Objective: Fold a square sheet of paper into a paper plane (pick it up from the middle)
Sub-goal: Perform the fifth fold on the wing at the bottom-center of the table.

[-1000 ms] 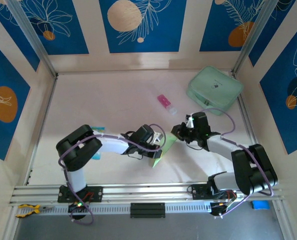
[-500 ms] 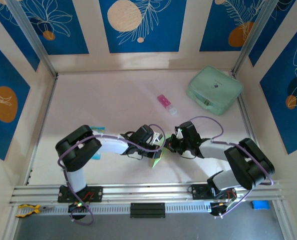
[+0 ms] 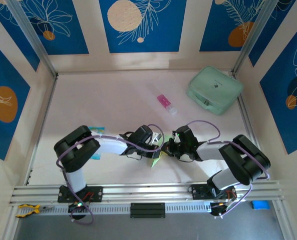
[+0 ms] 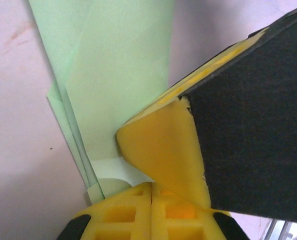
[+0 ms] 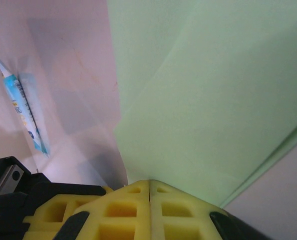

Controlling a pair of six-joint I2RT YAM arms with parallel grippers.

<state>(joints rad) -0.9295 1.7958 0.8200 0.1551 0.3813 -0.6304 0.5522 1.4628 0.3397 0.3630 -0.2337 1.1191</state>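
Pinching the part-folded sheet of paper (image 3: pixel 156 160) near counter (image 3: pixel 113 95) front-centre: left tool (image 3: pixel 157 145) & right tool (image 3: pixel 170 148) both closed on it, tips almost meeting. Risks, prob.: pulling apart → tear; uneven tug → skewed crease; tools bumping. Nearby: blue-and-white packet (image 3: pixel 97 129) beside left arm, pink-and-white tube (image 3: pixel 166 104) & mint-green case (image 3: pixel 214 90) well apart at rear; nothing blocking bar the arms crowding.

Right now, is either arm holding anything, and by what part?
Both. The left gripper and right gripper are each shut on the folded green paper, fingers pinching it at an edge.
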